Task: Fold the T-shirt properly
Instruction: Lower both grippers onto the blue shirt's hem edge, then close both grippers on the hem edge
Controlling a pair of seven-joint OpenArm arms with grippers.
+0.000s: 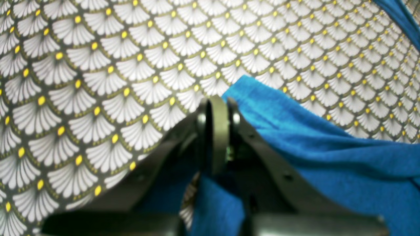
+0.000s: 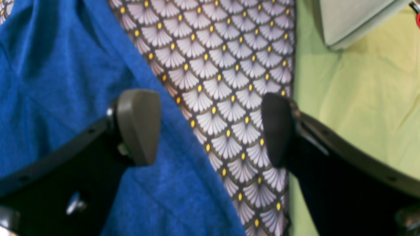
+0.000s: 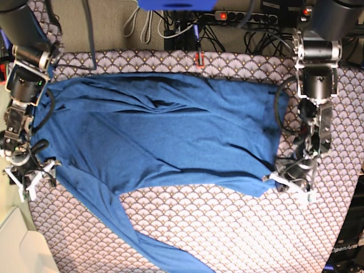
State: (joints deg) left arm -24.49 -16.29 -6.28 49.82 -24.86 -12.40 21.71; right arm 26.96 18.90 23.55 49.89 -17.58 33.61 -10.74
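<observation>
The T-shirt (image 3: 165, 133), plain royal blue, lies spread across the patterned table, with one long sleeve (image 3: 136, 230) trailing toward the front edge. My left gripper (image 3: 278, 176) is at the shirt's right-hand edge. In the left wrist view that gripper (image 1: 217, 103) is shut on a raised fold of the blue fabric (image 1: 311, 154). My right gripper (image 3: 33, 172) is at the shirt's left edge. It (image 2: 208, 127) stands open, one finger (image 2: 137, 126) over the blue cloth (image 2: 59, 82) and the other (image 2: 277, 129) over bare tablecloth, with nothing between them.
A fan-patterned tablecloth (image 3: 227, 227) covers the table. Its edge (image 2: 292, 98) runs just beside my right gripper, with green sheeting (image 2: 361, 108) below. A pale box (image 3: 23, 247) sits at the front left. Cables and a power strip (image 3: 227, 17) line the back.
</observation>
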